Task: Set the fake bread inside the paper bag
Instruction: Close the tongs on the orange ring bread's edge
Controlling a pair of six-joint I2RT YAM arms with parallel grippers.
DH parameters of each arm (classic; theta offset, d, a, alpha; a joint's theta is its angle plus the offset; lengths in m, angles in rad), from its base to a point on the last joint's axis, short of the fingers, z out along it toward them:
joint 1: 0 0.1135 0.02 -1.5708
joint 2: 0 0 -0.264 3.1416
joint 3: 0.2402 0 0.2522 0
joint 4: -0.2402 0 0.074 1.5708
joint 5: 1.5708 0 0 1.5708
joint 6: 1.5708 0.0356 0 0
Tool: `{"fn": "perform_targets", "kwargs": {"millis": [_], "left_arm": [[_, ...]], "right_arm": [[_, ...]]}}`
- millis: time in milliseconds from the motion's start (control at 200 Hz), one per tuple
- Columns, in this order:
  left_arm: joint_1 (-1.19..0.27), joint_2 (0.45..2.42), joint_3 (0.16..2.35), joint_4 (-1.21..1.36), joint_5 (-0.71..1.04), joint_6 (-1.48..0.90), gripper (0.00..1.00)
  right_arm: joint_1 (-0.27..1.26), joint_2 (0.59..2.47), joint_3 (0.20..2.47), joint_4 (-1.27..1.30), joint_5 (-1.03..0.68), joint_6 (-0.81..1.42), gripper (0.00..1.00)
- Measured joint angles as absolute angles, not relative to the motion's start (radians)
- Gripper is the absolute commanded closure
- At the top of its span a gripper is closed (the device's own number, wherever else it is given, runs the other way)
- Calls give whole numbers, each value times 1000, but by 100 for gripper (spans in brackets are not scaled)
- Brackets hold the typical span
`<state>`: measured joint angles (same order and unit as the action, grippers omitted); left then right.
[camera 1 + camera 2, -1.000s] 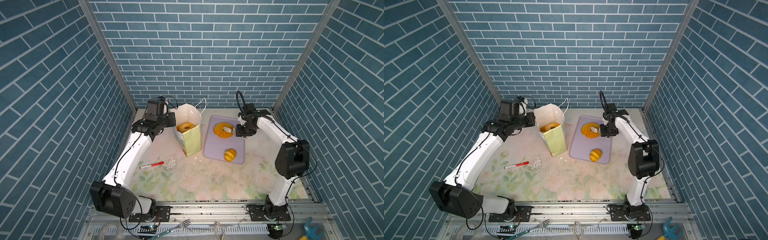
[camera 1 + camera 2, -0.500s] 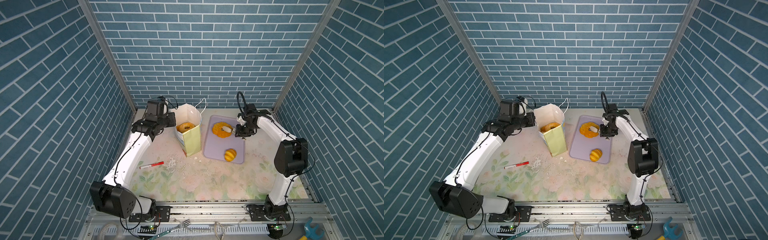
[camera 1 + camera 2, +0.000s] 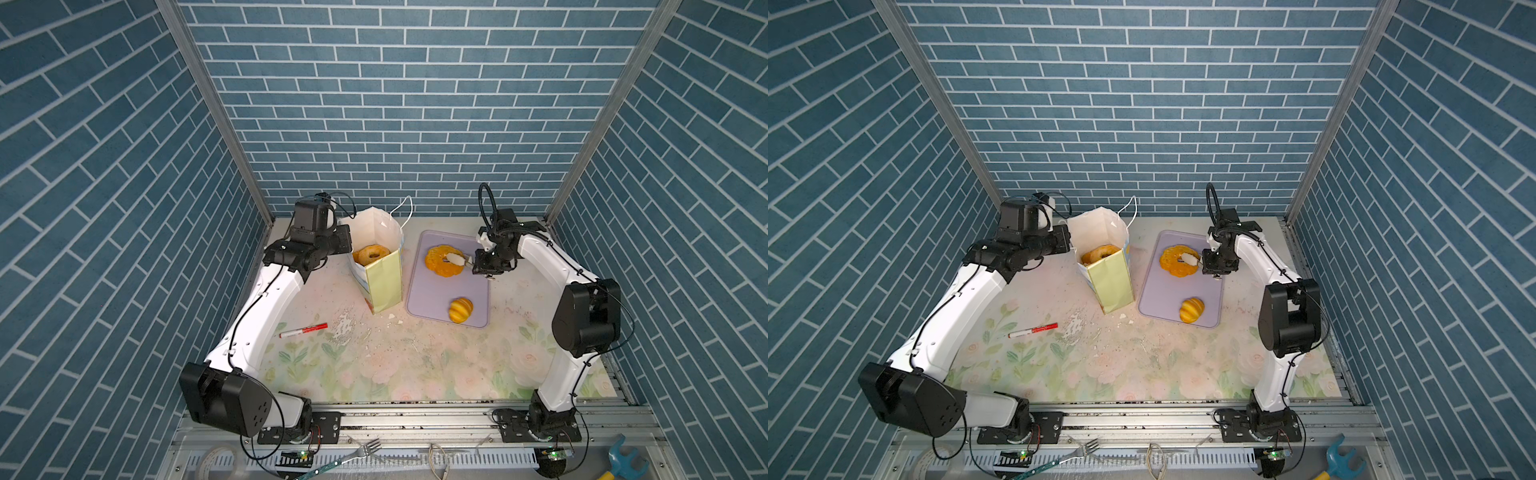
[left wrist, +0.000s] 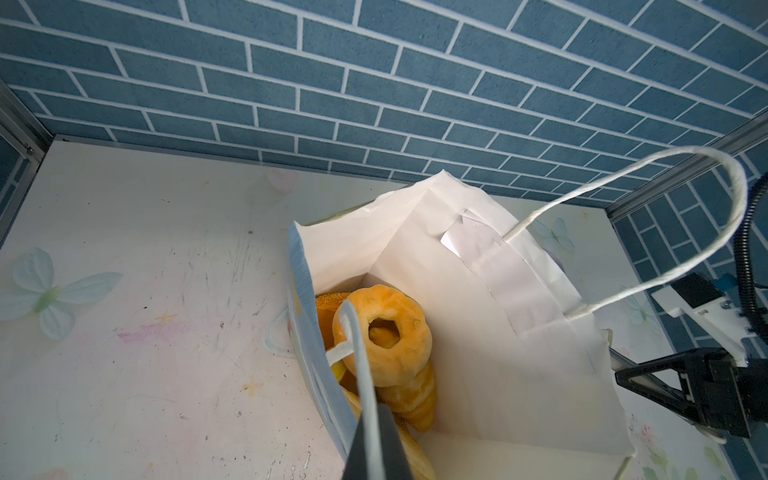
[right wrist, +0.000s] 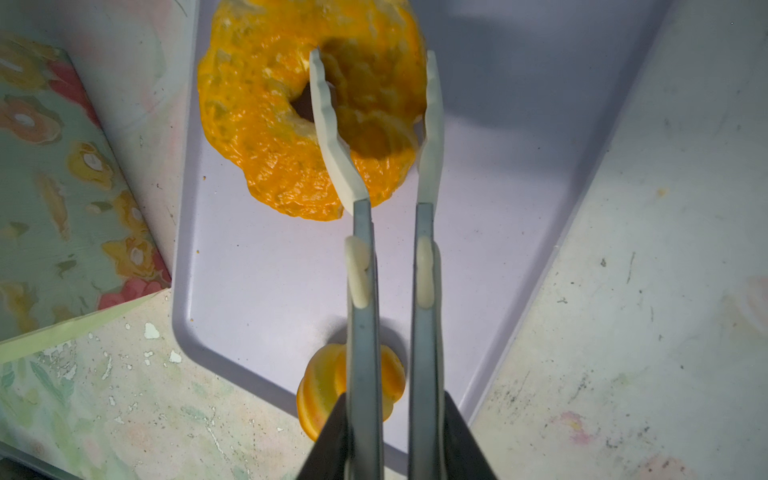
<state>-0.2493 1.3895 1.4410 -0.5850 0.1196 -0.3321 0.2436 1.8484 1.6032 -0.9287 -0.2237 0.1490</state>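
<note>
On the tray (image 3: 440, 291), right gripper (image 5: 372, 58) has clamped doughnut (image 5: 257, 124).

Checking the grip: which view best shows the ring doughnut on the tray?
Right wrist view: the ring doughnut close up, right gripper straddling its ring. Both top views show it small on the lilac tray; the left wrist view misses it.

left arm (image 3: 266, 307) and right arm (image 3: 552, 266) both glossy white shells, chunky black joint housings, thin black cables running along them, right gripper (image 5: 374, 56) has grey metal fingers (image 5: 362, 249), cream ridged tips
</note>
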Motion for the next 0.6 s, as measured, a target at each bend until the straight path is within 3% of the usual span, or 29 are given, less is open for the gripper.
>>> {"fn": "perform_targets", "kwargs": {"millis": [595], "left_arm": [[-249,1390,1441,-585,120,-332,100]], "right_arm": [[231,1682,1492,-909,-221,151,95]]}}
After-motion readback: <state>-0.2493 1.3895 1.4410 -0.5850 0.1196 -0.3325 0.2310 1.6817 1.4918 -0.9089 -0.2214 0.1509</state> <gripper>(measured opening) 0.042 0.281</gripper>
